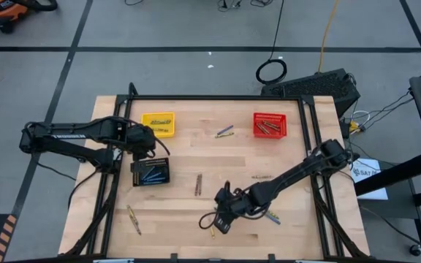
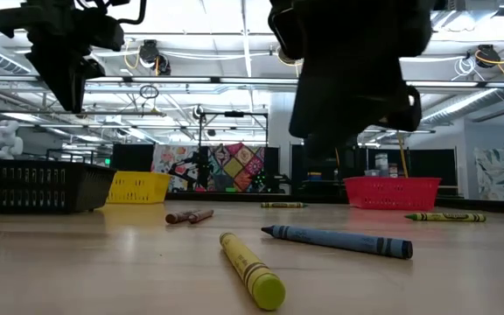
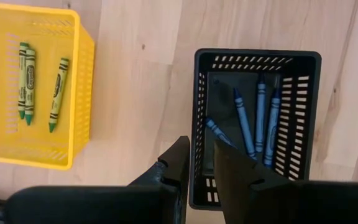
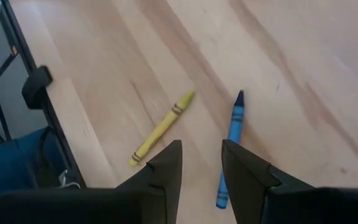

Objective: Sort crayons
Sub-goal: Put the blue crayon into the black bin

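Three baskets are sitting on the table (image 1: 196, 157) in the high view: a yellow basket (image 1: 158, 124) at upper left, a red basket (image 1: 270, 125) at upper right, and a black basket (image 1: 150, 172) just below the yellow one.

In the left wrist view the yellow basket (image 3: 79, 93) is holding three green crayons (image 3: 57, 93), two of them lying side by side. The black basket (image 3: 257, 59) is holding four blue crayons (image 3: 241, 121). The red basket is holding a few brownish crayons (image 1: 267, 128); their number cannot be told.

The left gripper (image 3: 199, 163) is hovering over the black basket's near rim, its two fingers (image 3: 178, 162) standing a little apart with nothing between them.

The right gripper (image 4: 201, 163) is hanging above the table's lower middle in the high view, its two fingers (image 4: 166, 165) apart and empty. Below it, one yellow crayon (image 4: 161, 128) and one blue crayon (image 4: 230, 146) are lying on the wood, near each other but not touching.

Other loose crayons are lying about the table in the high view: a pair (image 1: 224, 131) at upper centre, a brown pair (image 1: 198, 183) in the middle, and one yellow (image 1: 134, 219) at lower left.
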